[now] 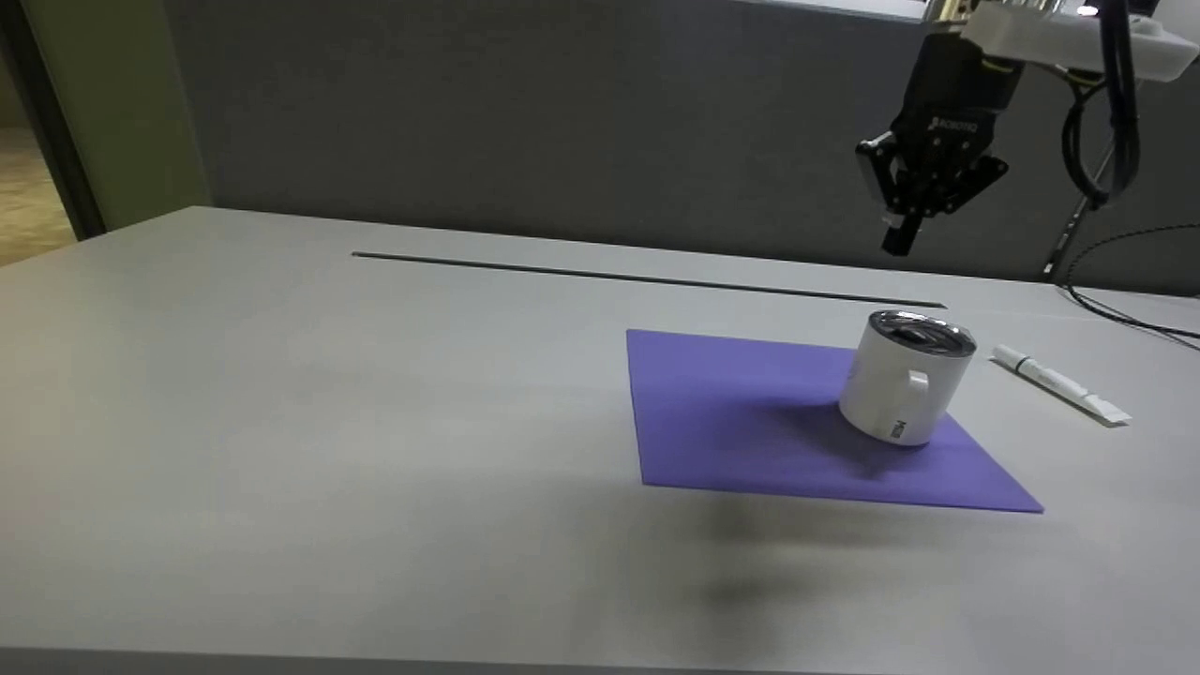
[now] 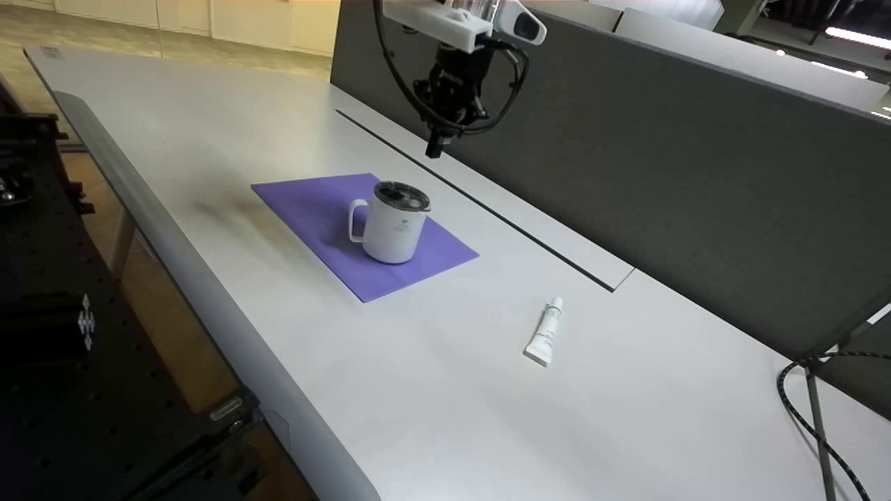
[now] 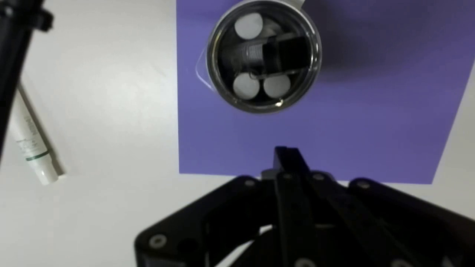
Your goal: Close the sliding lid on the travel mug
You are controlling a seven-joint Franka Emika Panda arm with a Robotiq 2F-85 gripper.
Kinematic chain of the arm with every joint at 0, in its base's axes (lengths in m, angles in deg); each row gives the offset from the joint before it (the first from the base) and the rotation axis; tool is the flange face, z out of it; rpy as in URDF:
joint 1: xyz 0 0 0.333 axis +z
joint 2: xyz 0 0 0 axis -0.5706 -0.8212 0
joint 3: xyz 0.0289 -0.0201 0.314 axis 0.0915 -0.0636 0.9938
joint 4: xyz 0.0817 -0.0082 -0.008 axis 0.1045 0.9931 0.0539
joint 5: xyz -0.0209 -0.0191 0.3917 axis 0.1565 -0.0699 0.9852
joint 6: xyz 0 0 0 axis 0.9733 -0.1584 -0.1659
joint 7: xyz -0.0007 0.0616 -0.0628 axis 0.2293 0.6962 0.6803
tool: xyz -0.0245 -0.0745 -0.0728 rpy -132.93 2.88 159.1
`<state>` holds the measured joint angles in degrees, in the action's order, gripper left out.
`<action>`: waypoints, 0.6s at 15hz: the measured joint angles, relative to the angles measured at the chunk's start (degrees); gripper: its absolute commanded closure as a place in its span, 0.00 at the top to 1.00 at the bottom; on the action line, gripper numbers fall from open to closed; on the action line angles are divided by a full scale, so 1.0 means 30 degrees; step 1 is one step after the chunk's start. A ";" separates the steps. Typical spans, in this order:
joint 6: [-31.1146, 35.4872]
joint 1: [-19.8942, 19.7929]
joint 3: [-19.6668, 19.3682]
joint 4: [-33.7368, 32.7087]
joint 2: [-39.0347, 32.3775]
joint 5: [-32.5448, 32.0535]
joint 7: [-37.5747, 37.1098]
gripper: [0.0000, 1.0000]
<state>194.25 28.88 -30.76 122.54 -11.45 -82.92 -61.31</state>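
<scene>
The white travel mug stands upright on the purple mat and also shows in an exterior view. The sliding lid is its dark, glossy round top. In the wrist view three pale round spots and a black block-like part show on the lid. I cannot tell whether its opening is covered. The lid shows in both exterior views. My gripper is above table height, apart from the mug, toward the dark partition. In the wrist view the gripper's fingertips are together with nothing between them.
The purple mat lies on the white table. A white tube lies on the table beside the mat. A dark grey partition runs along the table behind the gripper. A cable lies at the table's end.
</scene>
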 measured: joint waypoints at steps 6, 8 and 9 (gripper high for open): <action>-0.0179 0.0205 0.0042 -0.0123 0.1275 -0.0600 0.0413 0.73; -0.0335 0.0231 0.0042 -0.0126 0.1376 -0.0819 0.0513 0.87; -0.0373 0.0238 0.0042 -0.0126 0.1390 -0.0867 0.0593 0.95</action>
<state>193.13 29.59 -30.64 122.17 -7.28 -85.53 -59.53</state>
